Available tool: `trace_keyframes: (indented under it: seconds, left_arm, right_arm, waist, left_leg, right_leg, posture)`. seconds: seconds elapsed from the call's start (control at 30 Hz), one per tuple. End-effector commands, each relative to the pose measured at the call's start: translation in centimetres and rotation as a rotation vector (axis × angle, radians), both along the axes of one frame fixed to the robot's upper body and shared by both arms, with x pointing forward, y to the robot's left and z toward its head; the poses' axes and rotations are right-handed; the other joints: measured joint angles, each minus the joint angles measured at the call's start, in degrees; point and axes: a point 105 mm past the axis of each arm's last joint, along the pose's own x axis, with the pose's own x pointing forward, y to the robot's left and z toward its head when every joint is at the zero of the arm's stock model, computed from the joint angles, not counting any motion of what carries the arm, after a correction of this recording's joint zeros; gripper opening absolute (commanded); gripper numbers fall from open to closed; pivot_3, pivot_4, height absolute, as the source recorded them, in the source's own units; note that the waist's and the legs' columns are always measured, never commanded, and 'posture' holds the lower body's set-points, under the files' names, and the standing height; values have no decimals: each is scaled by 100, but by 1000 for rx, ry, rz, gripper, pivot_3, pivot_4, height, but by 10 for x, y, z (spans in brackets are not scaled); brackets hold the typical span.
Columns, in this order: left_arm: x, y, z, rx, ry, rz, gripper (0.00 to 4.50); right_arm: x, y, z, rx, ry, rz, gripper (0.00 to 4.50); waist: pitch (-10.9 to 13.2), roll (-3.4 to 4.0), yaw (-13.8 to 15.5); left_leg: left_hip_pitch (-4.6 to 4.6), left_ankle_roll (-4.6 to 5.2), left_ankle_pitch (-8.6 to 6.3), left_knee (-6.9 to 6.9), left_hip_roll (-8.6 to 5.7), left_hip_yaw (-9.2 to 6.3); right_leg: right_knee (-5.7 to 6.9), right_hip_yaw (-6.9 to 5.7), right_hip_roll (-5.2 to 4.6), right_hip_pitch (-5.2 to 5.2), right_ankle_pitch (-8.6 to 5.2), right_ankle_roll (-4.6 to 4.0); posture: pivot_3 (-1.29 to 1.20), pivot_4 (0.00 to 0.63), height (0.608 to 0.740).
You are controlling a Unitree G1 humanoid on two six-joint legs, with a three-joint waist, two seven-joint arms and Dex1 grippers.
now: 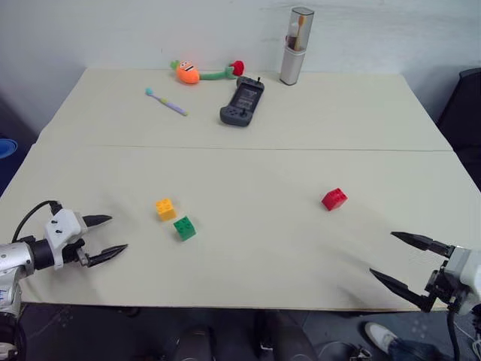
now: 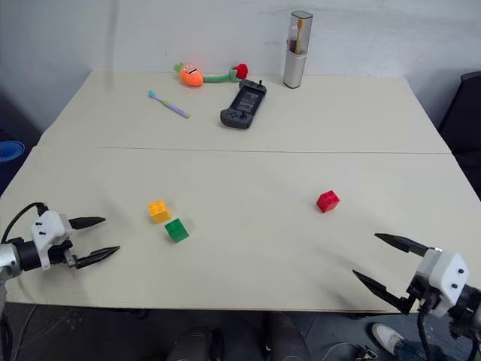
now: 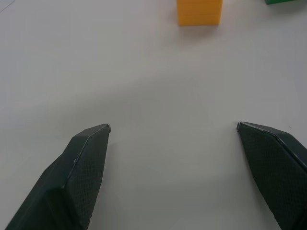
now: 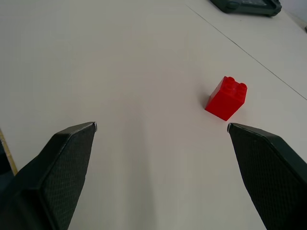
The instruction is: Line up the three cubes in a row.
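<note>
Left gripper (image 1: 105, 237) and right gripper (image 1: 402, 260) hover at the table's (image 1: 248, 263) near edge, jaws spread wide, holding nothing. Green cube (image 1: 184, 228) sits just beside yellow-orange cube (image 1: 165, 209), left of centre. Red cube (image 1: 334, 198) lies well apart, right. Handheld console (image 1: 243, 101) rests far back

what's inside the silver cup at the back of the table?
A toothbrush stands upright in the silver cup, its head showing through the clear upper part. The opaque lower part hides the rest.
</note>
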Motion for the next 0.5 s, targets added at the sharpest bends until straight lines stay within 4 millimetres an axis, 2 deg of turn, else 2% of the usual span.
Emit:
trace_keyframes:
  seconds: [0.03,0.07,0.1,0.2,0.23,0.33,0.4,0.5]
  left_arm:
    - [-10,10,8,8,-26,31,4467]
    - [-11,11,11,-6,-36,29,4467]
    - [-7,4,26,-128,-37,38,4467]
    - [-3,-39,63,-321,31,-117,4467]
    - [-2,-47,71,-345,36,-147,4467]
    - [4,-66,79,-292,15,-219,4467]
    - [6,-82,82,-325,25,-272,4467]
    - [12,-108,78,-323,14,-365,4467]
  right_arm:
    - [12,3,7,14,-69,10,4500]
    - [15,3,8,21,-80,7,4500]
    - [19,3,11,21,-105,1,4500]
    - [23,6,24,62,-158,-21,4500]
    - [23,6,28,79,-168,-34,4500]
    - [10,-5,34,137,-199,-173,4500]
    - [-4,-12,24,208,-151,-271,4500]
    - [-16,-20,16,242,-207,-457,4500]
  waist:
    - [0,2,13]
    - [-2,-1,0]
    - [-2,-3,-40]
    - [0,-4,-17]
    - [0,-4,11]
    - [-3,4,106]
    - [-8,15,109]
    - [-8,15,94]
  left_leg:
    - [0,-1,0,-2,0,0]
    - [0,-4,1,-4,2,-1]
    - [2,-5,1,-4,6,1]
    - [1,-9,4,-4,6,-1]
    - [-2,-16,9,-4,4,-7]
    - [-3,-40,22,-3,-1,-8]
    - [-2,-48,19,-7,0,-7]
    - [-1,-47,21,-16,-1,-3]
  right_leg:
    - [1,-1,1,-2,-1,-1]
    - [1,-2,3,-2,-1,-2]
    - [0,-2,5,-2,-2,-3]
    - [6,-2,5,-2,-2,-4]
    - [6,-4,4,-2,-2,-4]
    - [5,-3,3,-2,-2,-4]
    - [2,-2,8,-1,-5,-6]
    - [-2,0,8,-1,-7,-4]
  posture:
    - [0,150,740]
    - [0,150,740]
    - [0,150,740]
    - [0,150,740]
    - [0,150,740]
    - [0,150,740]
    - [0,150,740]
    - [0,150,740]
